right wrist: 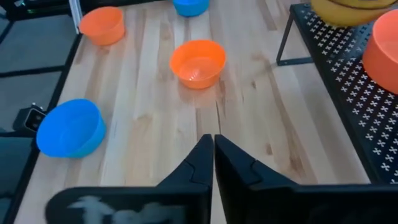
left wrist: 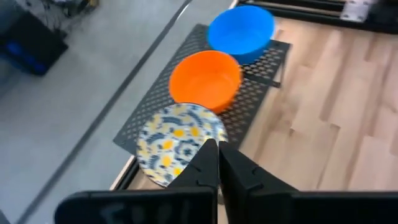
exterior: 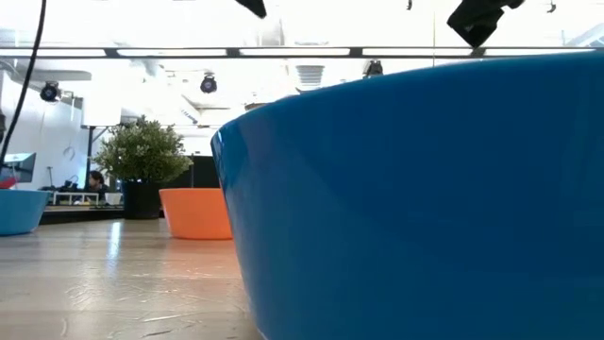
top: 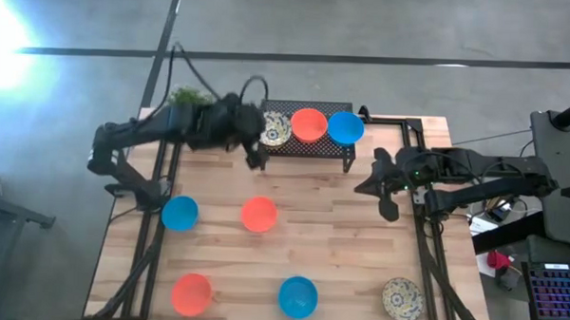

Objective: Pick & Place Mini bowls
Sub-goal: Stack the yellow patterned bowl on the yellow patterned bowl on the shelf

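Black rack (top: 309, 142) holds three mini bowls (top: 309, 124). Left tool (top: 256, 161) and right tool (top: 389, 211) pinched closed, empty. Next pick: open wide, straddle one rim.

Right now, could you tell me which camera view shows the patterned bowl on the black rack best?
The left wrist view: the patterned bowl fills the near end of the rack, pattern clear. The high view shows it small; the right wrist view catches only its edge; the low view misses it.
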Controlling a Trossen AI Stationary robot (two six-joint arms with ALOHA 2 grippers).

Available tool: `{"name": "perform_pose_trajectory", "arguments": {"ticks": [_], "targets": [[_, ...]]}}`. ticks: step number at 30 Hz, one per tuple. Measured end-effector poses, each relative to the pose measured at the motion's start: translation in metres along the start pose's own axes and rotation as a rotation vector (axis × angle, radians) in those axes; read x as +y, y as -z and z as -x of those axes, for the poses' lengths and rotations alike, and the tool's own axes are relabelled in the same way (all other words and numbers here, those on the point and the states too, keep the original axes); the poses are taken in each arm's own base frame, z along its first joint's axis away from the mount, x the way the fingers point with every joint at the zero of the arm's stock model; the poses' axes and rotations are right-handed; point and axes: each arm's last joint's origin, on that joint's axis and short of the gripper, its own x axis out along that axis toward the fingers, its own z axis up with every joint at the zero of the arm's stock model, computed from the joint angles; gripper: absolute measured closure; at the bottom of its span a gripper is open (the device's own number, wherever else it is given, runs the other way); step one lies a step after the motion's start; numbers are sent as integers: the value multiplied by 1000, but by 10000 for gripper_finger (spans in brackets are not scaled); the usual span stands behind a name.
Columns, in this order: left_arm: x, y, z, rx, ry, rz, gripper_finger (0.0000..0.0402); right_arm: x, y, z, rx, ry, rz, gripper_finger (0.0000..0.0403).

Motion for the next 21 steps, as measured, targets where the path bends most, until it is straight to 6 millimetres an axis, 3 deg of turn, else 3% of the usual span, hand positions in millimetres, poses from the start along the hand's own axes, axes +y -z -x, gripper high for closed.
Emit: {"name": "perform_pose_trajectory", "arguments": {"ticks": [10,21], "targets": [[-70,40,21,-9,36,-72,401,-1,7,6,45,8,-27,394],[-117,80,29,-61,34,-72,401,7,30,9,309,-87,-210,394]]}}
